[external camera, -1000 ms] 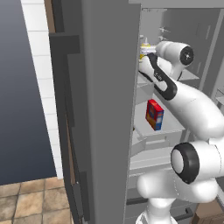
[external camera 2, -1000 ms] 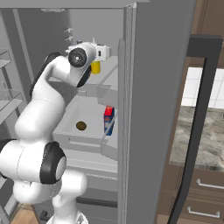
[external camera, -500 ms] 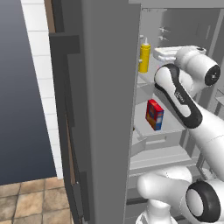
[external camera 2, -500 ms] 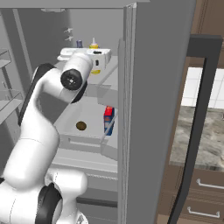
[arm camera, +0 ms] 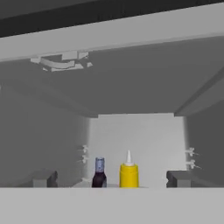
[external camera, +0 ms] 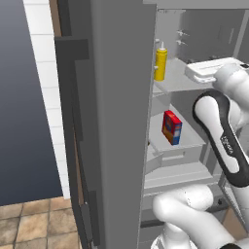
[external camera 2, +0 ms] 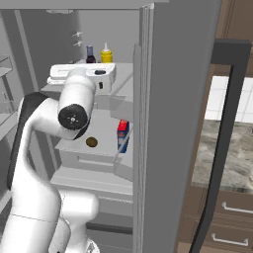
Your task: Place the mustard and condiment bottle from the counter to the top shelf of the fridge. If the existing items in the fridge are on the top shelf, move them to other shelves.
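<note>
The mustard (external camera: 160,62) stands upright on the top shelf (external camera: 176,82) of the fridge (external camera: 121,121), toward the back of the light-grey cavity, its pointed nozzle up. Just beside it stands the condiment bottle (external camera 2: 90,54), dark with a pale neck and cap; in the hand view the condiment bottle (arm camera: 99,173) is on the left and the mustard (arm camera: 128,173) on the right, close together but with a narrow gap showing between them, both seen against the pale back wall. One shelf lower, the small red carton (external camera: 171,127) with blue and yellow markings stands upright near the front edge of its shelf; in the right base view a small brown round thing (external camera 2: 91,142) lies on that same lower shelf, near the carton (external camera 2: 122,136) but apart from it. The white arm reaches in at the height of the top shelf, its hand well short of the two bottles. The claw's fingertips cannot be made out clearly in the pictures; its jaws stand wide apart and nothing is held. Past the fridge's open door, a strip of the grey marbled bench (external camera 2: 222,155) with wooden drawers below it shows at the right.
</note>
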Robot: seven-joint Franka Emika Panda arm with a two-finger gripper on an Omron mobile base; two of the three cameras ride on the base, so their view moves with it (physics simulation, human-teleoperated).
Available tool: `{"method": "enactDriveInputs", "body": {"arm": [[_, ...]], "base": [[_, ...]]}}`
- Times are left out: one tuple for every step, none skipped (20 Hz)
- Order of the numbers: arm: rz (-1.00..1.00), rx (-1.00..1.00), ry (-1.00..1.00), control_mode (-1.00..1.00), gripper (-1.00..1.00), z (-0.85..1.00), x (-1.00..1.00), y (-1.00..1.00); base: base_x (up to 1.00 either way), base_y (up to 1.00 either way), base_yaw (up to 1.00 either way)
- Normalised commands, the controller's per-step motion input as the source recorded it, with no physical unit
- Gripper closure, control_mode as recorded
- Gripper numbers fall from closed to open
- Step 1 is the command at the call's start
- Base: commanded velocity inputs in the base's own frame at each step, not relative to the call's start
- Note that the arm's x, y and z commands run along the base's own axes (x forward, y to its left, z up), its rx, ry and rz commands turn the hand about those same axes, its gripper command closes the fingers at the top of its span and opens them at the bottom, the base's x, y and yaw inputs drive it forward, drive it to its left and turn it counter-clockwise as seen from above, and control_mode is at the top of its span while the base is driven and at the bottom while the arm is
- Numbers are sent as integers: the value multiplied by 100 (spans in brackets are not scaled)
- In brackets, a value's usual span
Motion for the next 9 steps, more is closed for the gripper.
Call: {"method": "enactDriveInputs", "body": {"arm": [[16, -1, 0, -100, -100, 0, -100, 0], [17, 0, 0, -100, -100, 0, -100, 0], [19, 0, -1, -100, -100, 0, -100, 0], [23, 0, -5, -100, -100, 0, -100, 0], [27, -2, -13, -100, -100, -3, -100, 0], [29, -4, -23, -100, -100, 0, -100, 0], [32, -5, -29, -100, -100, 0, -100, 11], [37, -14, -41, -100, -100, 14, -100, 51], [3, 0, -90, -100, -100, 36, -100, 0]], "base": [[0, 0, 0], [0, 0, 0], [0, 0, 0], [0, 0, 0], [0, 0, 0], [0, 0, 0], [0, 0, 0], [0, 0, 0], [0, 0, 0]]}}
